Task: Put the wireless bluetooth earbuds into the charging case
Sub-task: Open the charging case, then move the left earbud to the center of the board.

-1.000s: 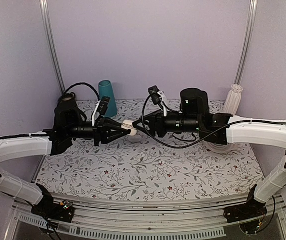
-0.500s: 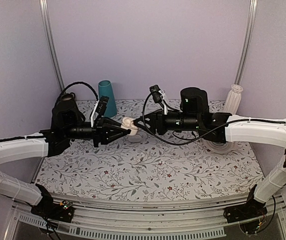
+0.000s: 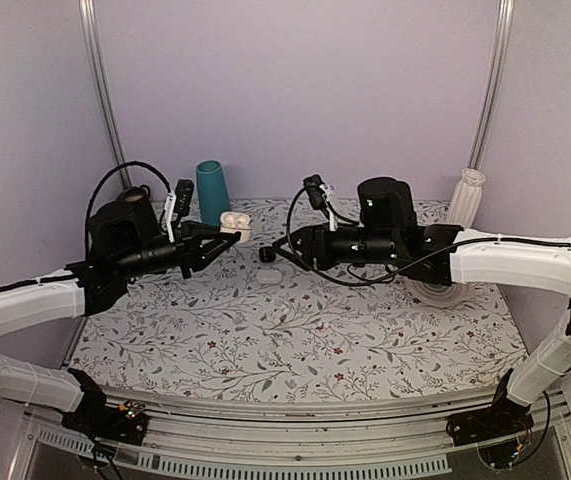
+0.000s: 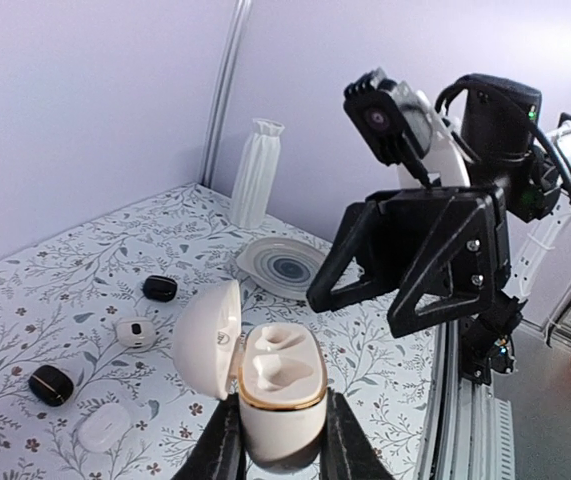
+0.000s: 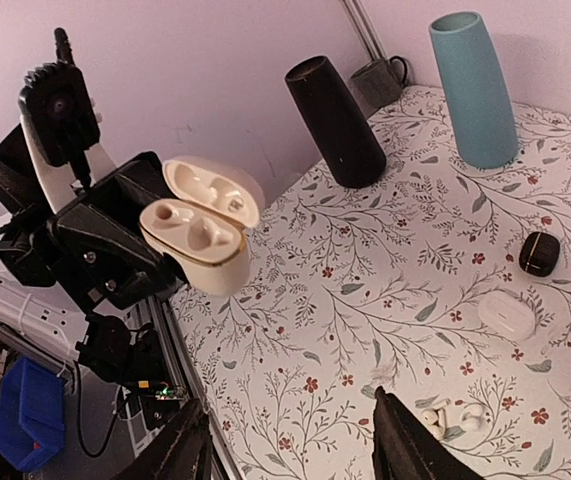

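My left gripper (image 3: 227, 234) is shut on the charging case (image 3: 233, 223) and holds it in the air above the table's far left. In the left wrist view the case (image 4: 281, 388) stands between my fingers (image 4: 221, 448), its lid (image 4: 205, 338) swung open and both wells bare. My right gripper (image 3: 268, 253) is open and empty, a short way to the right of the case. In the right wrist view the case (image 5: 197, 243) hangs at upper left, and two tiny white earbuds (image 5: 450, 418) lie on the table beside my right finger (image 5: 401, 448).
A small closed white case (image 5: 506, 315) and a black lump (image 5: 538, 252) lie near the earbuds. A teal cup (image 3: 213, 194), a black cone (image 5: 335, 120), a white vase (image 3: 466, 197) and a striped plate (image 4: 287, 266) stand at the back.
My left gripper has lifted the case up and to the left, away from the right gripper that was at it. The case's lid now stands open.
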Robot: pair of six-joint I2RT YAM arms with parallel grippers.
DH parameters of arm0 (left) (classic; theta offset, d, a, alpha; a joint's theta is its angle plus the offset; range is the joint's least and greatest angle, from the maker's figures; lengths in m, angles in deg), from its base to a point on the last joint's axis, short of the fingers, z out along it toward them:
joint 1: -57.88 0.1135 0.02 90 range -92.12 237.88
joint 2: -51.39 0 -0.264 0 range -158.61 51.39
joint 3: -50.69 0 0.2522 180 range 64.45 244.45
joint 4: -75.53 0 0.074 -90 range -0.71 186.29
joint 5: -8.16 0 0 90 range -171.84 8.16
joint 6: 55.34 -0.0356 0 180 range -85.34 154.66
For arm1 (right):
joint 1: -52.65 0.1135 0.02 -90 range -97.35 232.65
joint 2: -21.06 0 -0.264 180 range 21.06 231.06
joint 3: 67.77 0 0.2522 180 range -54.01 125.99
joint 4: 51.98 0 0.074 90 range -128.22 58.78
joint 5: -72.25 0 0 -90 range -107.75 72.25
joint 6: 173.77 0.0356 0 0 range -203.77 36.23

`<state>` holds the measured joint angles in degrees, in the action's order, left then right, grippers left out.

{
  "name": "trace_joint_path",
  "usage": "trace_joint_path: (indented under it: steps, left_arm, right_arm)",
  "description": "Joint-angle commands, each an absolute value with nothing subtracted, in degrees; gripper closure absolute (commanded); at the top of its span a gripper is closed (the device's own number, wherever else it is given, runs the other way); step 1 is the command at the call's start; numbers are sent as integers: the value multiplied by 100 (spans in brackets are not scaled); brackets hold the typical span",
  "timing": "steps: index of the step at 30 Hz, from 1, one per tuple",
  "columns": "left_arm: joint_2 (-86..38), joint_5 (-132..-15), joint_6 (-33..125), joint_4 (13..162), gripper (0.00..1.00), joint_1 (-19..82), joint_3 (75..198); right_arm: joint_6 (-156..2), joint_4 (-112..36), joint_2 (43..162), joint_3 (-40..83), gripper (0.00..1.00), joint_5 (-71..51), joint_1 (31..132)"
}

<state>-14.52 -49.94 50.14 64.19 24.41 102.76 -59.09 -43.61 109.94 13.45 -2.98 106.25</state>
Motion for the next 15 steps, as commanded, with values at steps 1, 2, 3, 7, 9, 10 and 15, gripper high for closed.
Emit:
trace_joint_path:
  steps: [1,2,3,7,9,10,15]
  left_arm:
    - [-1183,-5435,5035,6578,100,2670,10191]
    - [-1150,-5486,5024,6615,100,2711,10191]
    - [-1120,-5530,5007,6665,100,2738,10194]
    - [-972,-5628,4977,6715,100,2838,10127]
    - [-916,-5639,4964,6714,100,2860,10075]
    - [-891,-5629,4954,6709,100,2881,10049]
    - [-796,-5626,4922,6678,100,2944,9904]
  right_arm:
    - [-5681,-3770,11139,1481,46,-686,10609]
    - [-5631,-3701,11229,1481,46,-717,10609]
    - [-5579,-3643,11320,1481,46,-731,10609]
    - [-5344,-3428,11752,1480,48,-768,10609]
    - [-5258,-3240,12027,1684,50,-754,10613]
    - [-5216,-3180,12156,1772,52,-751,10619]
    - [-4965,-3075,12754,1883,59,-736,10665]
